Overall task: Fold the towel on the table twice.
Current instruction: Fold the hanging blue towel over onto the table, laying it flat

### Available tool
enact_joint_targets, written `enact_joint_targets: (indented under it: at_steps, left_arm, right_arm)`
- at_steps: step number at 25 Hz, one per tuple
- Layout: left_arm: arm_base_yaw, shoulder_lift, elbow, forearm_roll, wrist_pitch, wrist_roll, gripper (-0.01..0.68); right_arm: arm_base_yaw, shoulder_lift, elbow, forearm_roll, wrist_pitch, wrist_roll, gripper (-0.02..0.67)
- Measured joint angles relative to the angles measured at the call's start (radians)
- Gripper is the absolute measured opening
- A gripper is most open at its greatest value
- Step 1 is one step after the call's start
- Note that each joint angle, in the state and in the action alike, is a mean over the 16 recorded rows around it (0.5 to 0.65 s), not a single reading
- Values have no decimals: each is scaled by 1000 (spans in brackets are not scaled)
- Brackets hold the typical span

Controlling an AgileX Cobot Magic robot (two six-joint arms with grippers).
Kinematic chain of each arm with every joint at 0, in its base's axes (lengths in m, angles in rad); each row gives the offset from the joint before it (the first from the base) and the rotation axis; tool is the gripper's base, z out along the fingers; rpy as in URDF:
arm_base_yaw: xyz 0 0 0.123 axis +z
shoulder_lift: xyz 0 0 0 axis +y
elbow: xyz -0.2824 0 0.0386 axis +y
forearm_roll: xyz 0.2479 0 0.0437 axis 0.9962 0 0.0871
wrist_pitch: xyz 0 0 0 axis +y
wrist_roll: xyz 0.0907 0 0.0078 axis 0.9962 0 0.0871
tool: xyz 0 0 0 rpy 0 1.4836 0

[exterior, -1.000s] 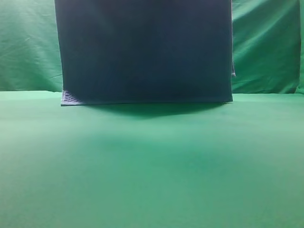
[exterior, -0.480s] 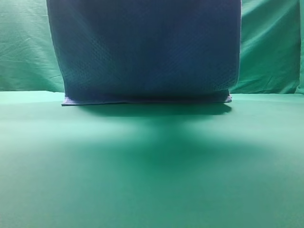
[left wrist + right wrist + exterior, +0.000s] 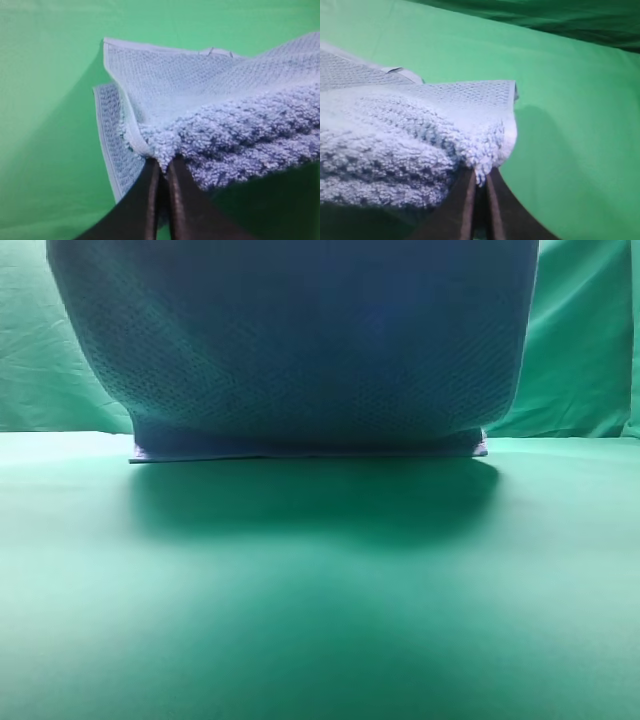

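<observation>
The large blue-grey waffle-weave towel hangs as a raised sheet at the far side of the plain matte green surface. Its bottom fold rests on the surface, while its upper part fills the top of the exterior view.

The left claw is pressed together, pinching one hemmed corner of the towel. The right claw is likewise pinching the opposite corner.

Each grip takes only a small bite of thick pile near the hem, so a corner could slip free if the arms pull apart. If the two claws lower unevenly, the edges may land skewed, giving a crooked fold. No containers are visible.
</observation>
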Motion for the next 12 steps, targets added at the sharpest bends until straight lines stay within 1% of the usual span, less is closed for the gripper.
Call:
enact_joint_targets:
  at_steps: [7, 12]
  left_arm:
    - [-2, -163, 209, -55, 10, 36, 0]
    - [-2, -264, 336, -103, 27, 60, 0]
  right_arm:
    - [8, -214, 334, 35, -118, 42, 0]
    - [9, -350, 523, 74, -170, 54, 0]
